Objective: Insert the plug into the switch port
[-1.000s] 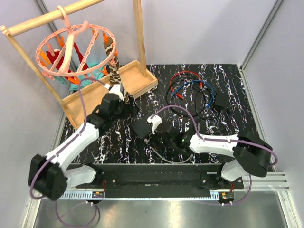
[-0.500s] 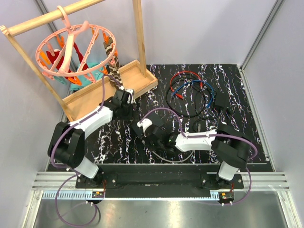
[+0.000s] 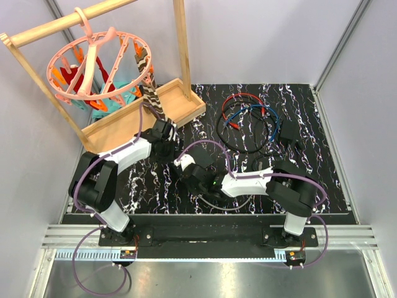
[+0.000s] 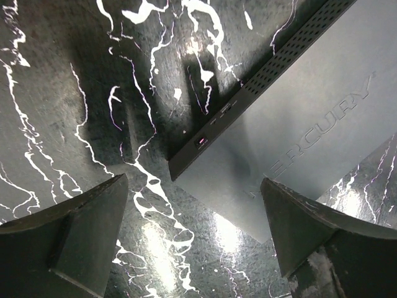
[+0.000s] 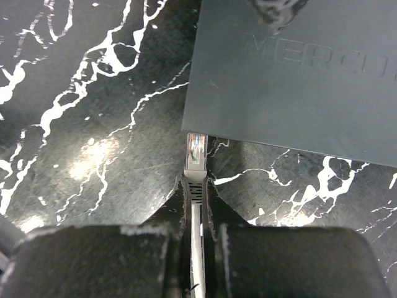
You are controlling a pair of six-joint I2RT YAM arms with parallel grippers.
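Starting at the left, the left gripper (image 4: 195,217) hangs with its dark fingers (image 4: 74,236) spread wide apart, clasping nothing. The flat matte black rectangular box (image 4: 298,136) lies toward the upper right of that view on the black, white-veined worktop (image 4: 74,93), and nothing pins it down. That is the first hazard: any push on the box would likely slide or turn it rather than seat anything.

One long edge shows vent slots and a small opening (image 4: 201,141). Whether that is the switch port I cannot tell.

Further right, the right gripper (image 5: 196,192) is clamped together on the boot of the clear plastic plug (image 5: 196,152), whose tip sits just at the box's near edge, close to its left corner. From above no socket shows on that edge, so the plug may be aimed at bare casing. Driving forward there would jam the tip, shove the box away, or bend the plug in the narrow grip.

Its pale grey cable (image 5: 197,248) runs back between the fingers, and drag on it could twist the plug off line. A wrongly turned latch would also block entry.
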